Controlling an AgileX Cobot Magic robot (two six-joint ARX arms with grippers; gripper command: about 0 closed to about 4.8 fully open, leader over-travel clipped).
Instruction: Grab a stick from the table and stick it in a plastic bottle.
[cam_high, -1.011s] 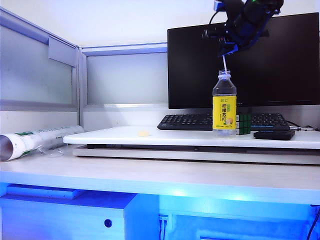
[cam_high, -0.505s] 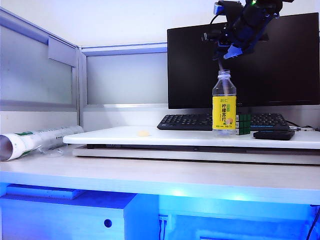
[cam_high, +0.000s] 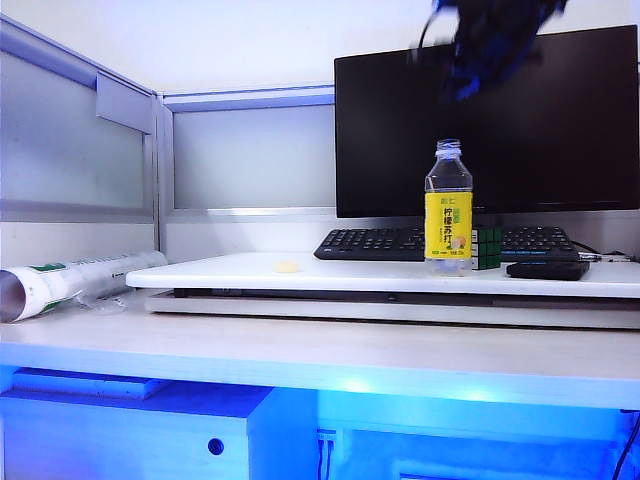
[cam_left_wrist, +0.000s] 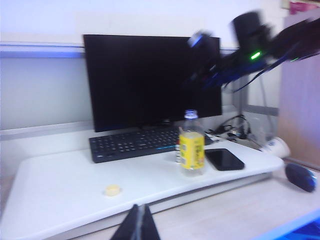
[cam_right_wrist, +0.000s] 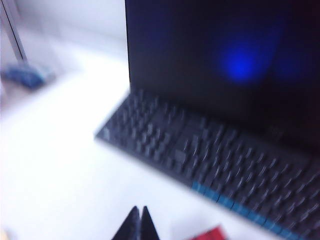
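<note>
While right gripper (cam_high: 470, 85) hangs blurred above bottle (cam_high: 449, 208), jaws together, empty | left gripper (cam_left_wrist: 140, 225) closed, raised | stick unseen, perhaps inside bottle | stick likely light, snappable: pinch mid-length.

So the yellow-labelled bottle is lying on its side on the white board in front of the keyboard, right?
Not quite: the plastic bottle stands upright on the white board in front of the keyboard, as the exterior view shows.

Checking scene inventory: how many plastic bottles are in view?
1. The plastic bottle stands upright on the white raised board, in front of the keyboard. None other shows, though the monitor could hide something.
</note>
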